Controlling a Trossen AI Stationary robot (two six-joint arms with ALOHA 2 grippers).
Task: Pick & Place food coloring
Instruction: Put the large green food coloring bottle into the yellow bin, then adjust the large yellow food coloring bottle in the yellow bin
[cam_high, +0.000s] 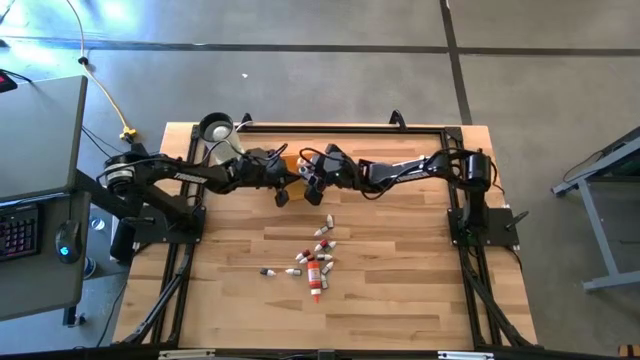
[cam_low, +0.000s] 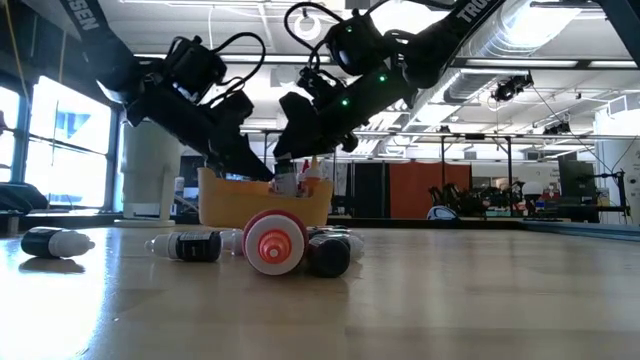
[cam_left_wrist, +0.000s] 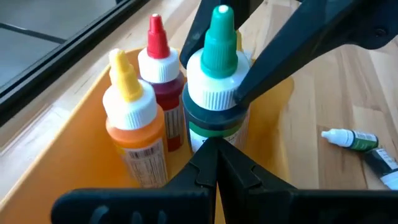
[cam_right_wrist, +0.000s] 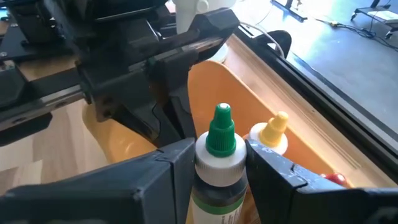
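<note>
A green-capped food coloring bottle (cam_right_wrist: 217, 155) stands upright between my right gripper's (cam_right_wrist: 219, 165) fingers, over the yellow-orange tray (cam_left_wrist: 62, 149) near the table's far edge. An orange bottle with a yellow tip (cam_left_wrist: 134, 130) and a red bottle (cam_left_wrist: 160, 68) stand in the tray. Several more small bottles (cam_high: 315, 262) lie on their sides mid-table. My left gripper (cam_left_wrist: 211, 152), shut, points at the green-capped bottle's body from the table's left side. My right gripper pinches the green-capped bottle by its white ribbed collar (cam_right_wrist: 219, 163), one finger (cam_right_wrist: 168, 168) on each side, coming slanting from above and from the table's right. The bottle hangs upright. My left gripper hides its base. My left gripper: I cannot tell whether its shut tips touch the bottle's body (cam_left_wrist: 214, 127).
A white jug (cam_high: 215, 130) stands left of the tray. A dark rail (cam_high: 340, 127) runs along the far edge. The lying bottles, one with a red cap (cam_low: 273, 242), cluster near the table's middle. Bare wood (cam_high: 400, 290) lies toward the near and right sides.
</note>
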